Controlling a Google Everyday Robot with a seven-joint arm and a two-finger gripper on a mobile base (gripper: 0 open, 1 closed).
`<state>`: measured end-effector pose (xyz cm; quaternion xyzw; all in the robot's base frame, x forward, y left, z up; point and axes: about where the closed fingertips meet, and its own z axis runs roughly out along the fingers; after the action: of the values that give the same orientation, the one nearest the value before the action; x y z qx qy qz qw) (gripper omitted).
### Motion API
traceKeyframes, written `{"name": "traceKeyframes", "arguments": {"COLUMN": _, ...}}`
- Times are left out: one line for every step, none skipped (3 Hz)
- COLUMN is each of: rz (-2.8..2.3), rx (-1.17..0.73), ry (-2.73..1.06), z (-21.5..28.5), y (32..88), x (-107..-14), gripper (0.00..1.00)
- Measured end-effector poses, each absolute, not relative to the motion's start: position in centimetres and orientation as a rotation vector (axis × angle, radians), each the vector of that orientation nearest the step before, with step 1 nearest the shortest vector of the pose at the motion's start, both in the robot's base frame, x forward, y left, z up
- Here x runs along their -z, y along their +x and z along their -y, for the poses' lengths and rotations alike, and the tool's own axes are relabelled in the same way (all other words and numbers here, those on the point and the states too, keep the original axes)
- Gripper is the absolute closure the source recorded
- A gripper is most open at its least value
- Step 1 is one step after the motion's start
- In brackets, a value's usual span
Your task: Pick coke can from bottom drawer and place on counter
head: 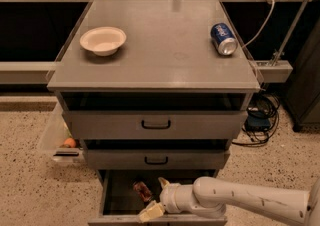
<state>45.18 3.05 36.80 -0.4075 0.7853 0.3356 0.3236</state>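
Observation:
The coke can (142,190) lies on its side inside the open bottom drawer (116,196), on its dark floor. My white arm reaches in from the right, and my gripper (157,197) is in the drawer just right of the can. It is open, with one fingertip (163,182) behind the can's end and the other (151,212) near the drawer's front panel. The can is not held. The grey counter (160,50) tops the cabinet.
A white bowl (103,40) sits at the counter's left and a blue soda can (223,38) lies at its right. Two wider drawers (156,125) with black handles are above the open one. A clear bin with fruit (64,142) stands left; cables (259,120) lie right.

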Motion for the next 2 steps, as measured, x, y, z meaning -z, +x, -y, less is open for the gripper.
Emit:
{"name": "traceKeyframes", "arguments": {"rz": -2.067, "rx": -0.924, "ry": -1.064, "z": -3.5, "y": 45.2, "x": -35.9, "gripper": 0.0}}
{"name": "traceKeyframes", "arguments": {"rz": -2.089, "rx": -1.022, "ry": -1.069, "z": -4.7, "y": 45.6, "x": -32.4, "gripper": 0.0}}
